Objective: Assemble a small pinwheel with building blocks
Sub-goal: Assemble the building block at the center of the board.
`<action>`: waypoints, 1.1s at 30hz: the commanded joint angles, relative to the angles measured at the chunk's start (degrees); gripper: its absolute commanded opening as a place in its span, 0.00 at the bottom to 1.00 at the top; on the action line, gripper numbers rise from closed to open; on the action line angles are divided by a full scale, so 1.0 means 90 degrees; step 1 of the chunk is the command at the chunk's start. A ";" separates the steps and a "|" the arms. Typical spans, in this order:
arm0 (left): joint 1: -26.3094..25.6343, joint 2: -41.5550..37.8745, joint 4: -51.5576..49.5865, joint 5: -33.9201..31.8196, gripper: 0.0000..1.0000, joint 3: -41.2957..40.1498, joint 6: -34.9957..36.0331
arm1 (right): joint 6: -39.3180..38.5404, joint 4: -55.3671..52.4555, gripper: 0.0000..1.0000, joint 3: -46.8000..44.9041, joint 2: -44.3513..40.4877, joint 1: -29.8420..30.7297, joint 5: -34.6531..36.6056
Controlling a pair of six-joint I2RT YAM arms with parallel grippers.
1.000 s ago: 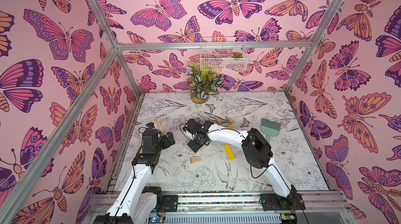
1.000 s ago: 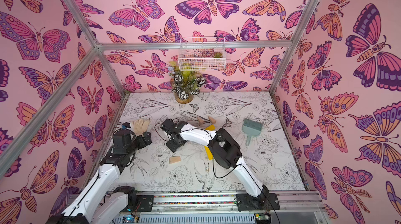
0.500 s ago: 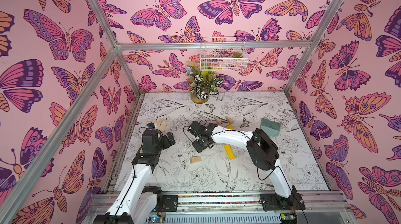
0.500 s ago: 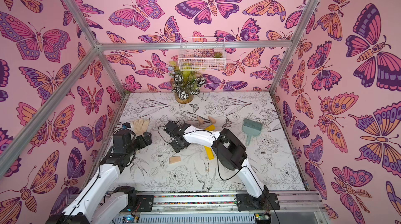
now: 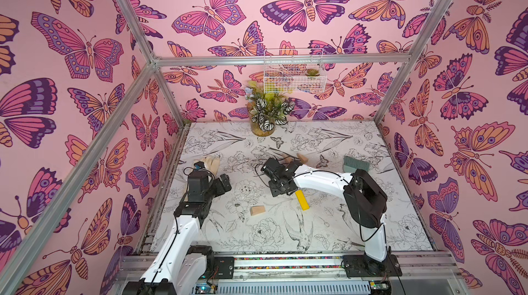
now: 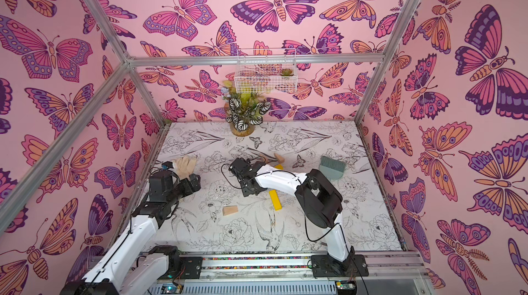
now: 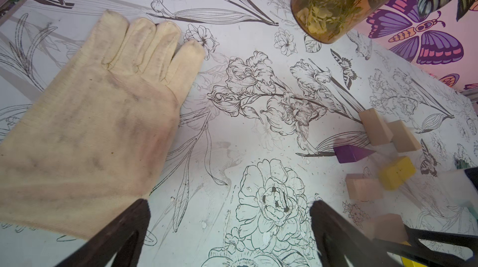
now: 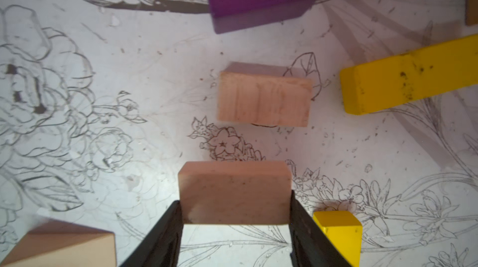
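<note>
Right end effector [image 8: 235, 201] clamped on block [image 8: 234, 190]; second block [image 8: 263, 95] lies just ahead, apart, long axes parallel.

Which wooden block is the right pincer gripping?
The pale squarish block clamped between the right pincer's jaws. The other wooden ones, like the block just ahead and the wedge, lie loose on the table.
</note>
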 commanded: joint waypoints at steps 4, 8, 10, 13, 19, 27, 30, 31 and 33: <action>0.0047 0.0056 -0.0114 0.0081 1.00 -0.0010 0.0007 | 0.0495 0.0001 0.52 0.0029 0.0184 -0.0171 0.0102; 0.0047 0.0065 -0.0106 0.0077 1.00 -0.0019 0.0017 | 0.0539 0.0003 0.52 0.0178 0.0359 -0.0205 0.0015; 0.0048 0.0065 -0.0107 0.0091 1.00 -0.0014 0.0017 | 0.0568 0.0001 0.52 0.0232 0.0453 -0.0212 -0.0007; 0.0047 0.0081 -0.0104 0.0101 1.00 -0.0014 0.0017 | 0.0593 0.0031 0.52 0.0300 0.0541 -0.0229 -0.0059; 0.0047 0.0075 -0.0102 0.0091 1.00 -0.0014 0.0026 | 0.0593 0.0041 0.54 0.0447 0.0703 -0.0268 -0.0173; 0.0047 0.0093 -0.0104 0.0081 1.00 -0.0015 0.0037 | 0.0668 0.0006 0.56 0.0374 0.0671 -0.0307 -0.0050; 0.0047 0.0103 -0.0102 0.0090 1.00 -0.0009 0.0033 | 0.0678 0.0035 0.57 0.0342 0.0628 -0.0331 -0.0055; 0.0047 0.0108 -0.0097 0.0091 1.00 -0.0023 0.0036 | 0.0657 0.0043 0.57 0.0342 0.0621 -0.0334 -0.0071; 0.0047 0.0120 -0.0099 0.0091 1.00 -0.0023 0.0036 | 0.0642 0.0071 0.58 0.0347 0.0644 -0.0337 -0.0108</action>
